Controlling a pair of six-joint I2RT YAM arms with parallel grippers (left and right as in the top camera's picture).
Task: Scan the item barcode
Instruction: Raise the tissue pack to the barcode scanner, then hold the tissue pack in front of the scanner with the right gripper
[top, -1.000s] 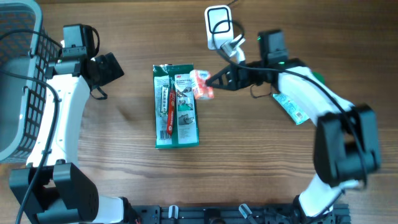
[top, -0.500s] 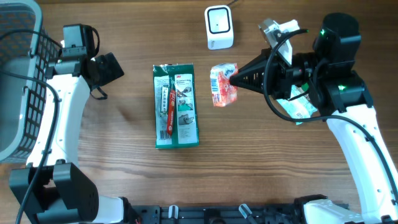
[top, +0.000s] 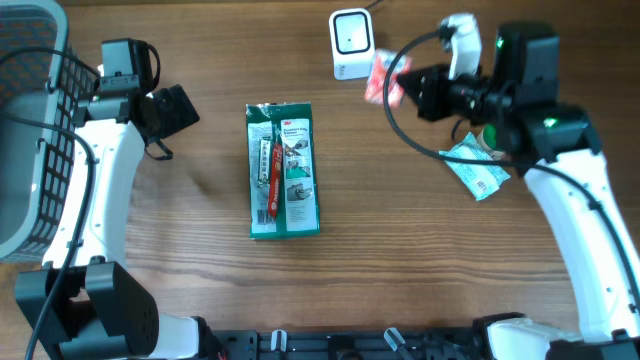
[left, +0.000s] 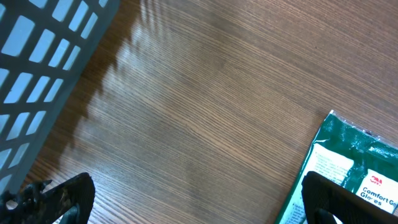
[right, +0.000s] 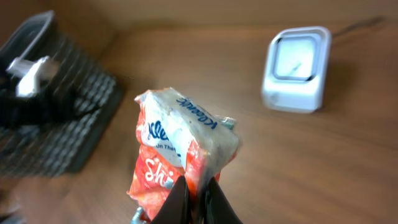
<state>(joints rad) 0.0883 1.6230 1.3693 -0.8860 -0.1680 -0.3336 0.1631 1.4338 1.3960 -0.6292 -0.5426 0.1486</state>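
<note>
Two tools show overhead. The right tool (top: 400, 85) is clamped on the tissue pack (top: 378, 78), which is held just right of the scanner (top: 351, 43). The left tool (top: 172, 110) is spread wide and empty, far left of the scanner. A green glove package (top: 284, 170) lies flat on the tabletop (top: 400, 250), below-left of the scanner.

Left wrist: fingers (left: 62, 196) apart over bare wood, with the package corner (left: 354, 155) at the right.

Right wrist: pack (right: 183, 152) pinched at its lower edge, left of the scanner (right: 296, 70).

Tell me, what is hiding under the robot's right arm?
A teal packet lies flat on the table beneath the right arm. Its lower end shows. The arm's cable crosses its upper end, which shows too.
</note>
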